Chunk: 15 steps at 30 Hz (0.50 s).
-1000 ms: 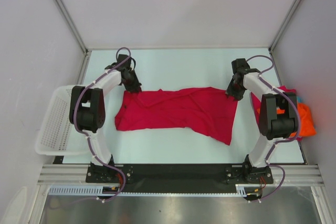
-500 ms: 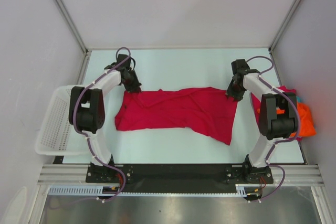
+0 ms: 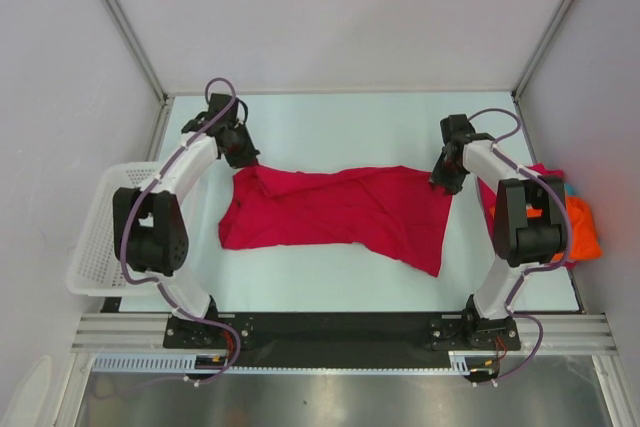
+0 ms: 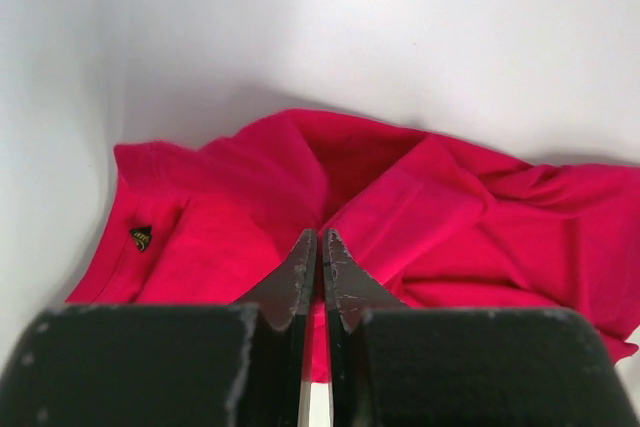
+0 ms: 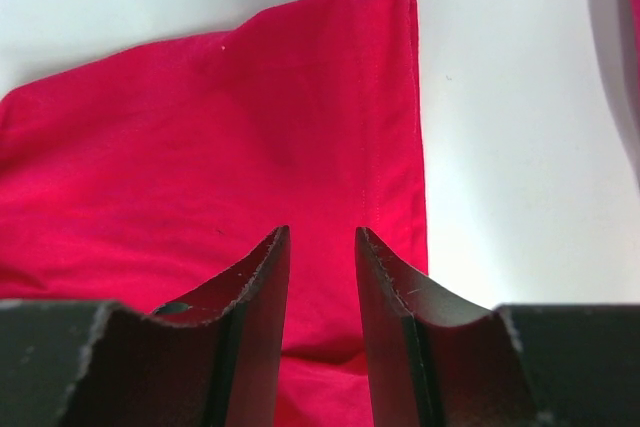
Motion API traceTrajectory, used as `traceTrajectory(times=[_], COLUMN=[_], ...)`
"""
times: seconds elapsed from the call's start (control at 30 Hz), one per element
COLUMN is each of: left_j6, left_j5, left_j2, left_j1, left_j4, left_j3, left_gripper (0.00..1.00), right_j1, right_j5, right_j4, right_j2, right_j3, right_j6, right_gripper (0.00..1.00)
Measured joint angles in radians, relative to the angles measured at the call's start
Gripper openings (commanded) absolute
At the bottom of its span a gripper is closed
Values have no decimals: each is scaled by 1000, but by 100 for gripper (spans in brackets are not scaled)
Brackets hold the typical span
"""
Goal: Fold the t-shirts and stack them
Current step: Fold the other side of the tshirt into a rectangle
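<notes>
A crimson red cloth t-shirt point(image 3: 330, 209) is pinched in the closed left pincer point(image 4: 316, 235); the right pincer point(image 5: 320, 232) is held half-open, empty, over its edge.

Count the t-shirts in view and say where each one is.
4. The crimson t-shirt lies spread across the middle of the table. An orange t-shirt, a pink t-shirt and a sliver of a teal t-shirt are heaped at its right edge. The heap may hide more.

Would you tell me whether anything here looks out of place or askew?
The red shirt lies crumpled and skewed, its right end drooping to a point toward the near edge. The other shirts are heaped at the table's right edge.
</notes>
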Motion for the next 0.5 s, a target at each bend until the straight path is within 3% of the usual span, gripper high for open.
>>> traceTrajectory(times=[0.5], left_j6=[43], left_j5=[2], left_j2=[-116], left_j1=[3], left_j4=[-10], left_j3=[-88], left_gripper=[10], right_j1=[0], right_j5=[-1], right_j4=[0], right_j2=[-34], right_j3=[-18], right_j6=[0], right_gripper=[38])
